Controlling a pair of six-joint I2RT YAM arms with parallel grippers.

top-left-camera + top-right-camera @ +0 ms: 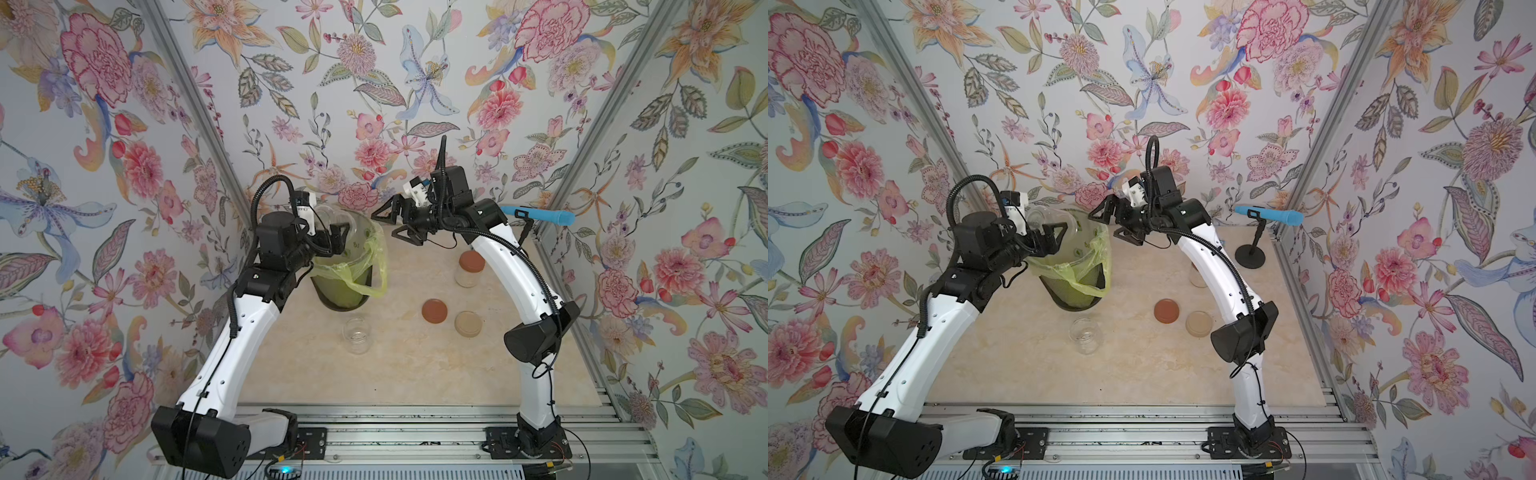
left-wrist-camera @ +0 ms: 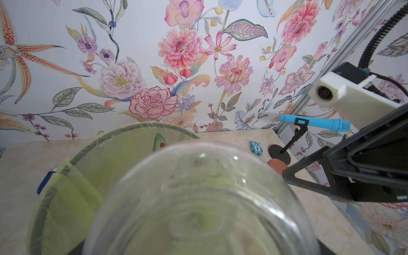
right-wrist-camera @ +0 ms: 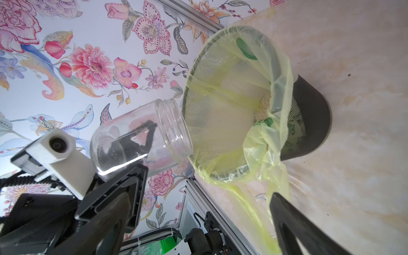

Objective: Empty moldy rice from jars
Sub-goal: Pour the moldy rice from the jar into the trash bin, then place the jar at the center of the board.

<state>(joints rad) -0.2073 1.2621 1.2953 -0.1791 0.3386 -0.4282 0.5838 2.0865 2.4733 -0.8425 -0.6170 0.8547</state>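
My left gripper (image 1: pixel 332 233) is shut on an empty clear glass jar (image 1: pixel 332 216) (image 3: pixel 141 136), tipped mouth-first over the rim of the green bin (image 1: pixel 353 286). Moldy rice (image 3: pixel 262 108) lies inside the bin's yellow-green liner. My right gripper (image 1: pixel 384 225) hangs open and holds nothing, just right of the tipped jar and above the bin's edge. A second empty jar (image 1: pixel 356 334) stands lidless in front of the bin. A third jar (image 1: pixel 469 270) with a reddish-brown lid holds pale rice and stands beside my right arm.
A loose reddish-brown lid (image 1: pixel 434 311) and a beige lid (image 1: pixel 468 324) lie on the table (image 1: pixel 415 374). A blue microphone (image 1: pixel 540 216) on a black stand is at the back right corner, with a small blue owl block (image 2: pixel 256 148) near it.
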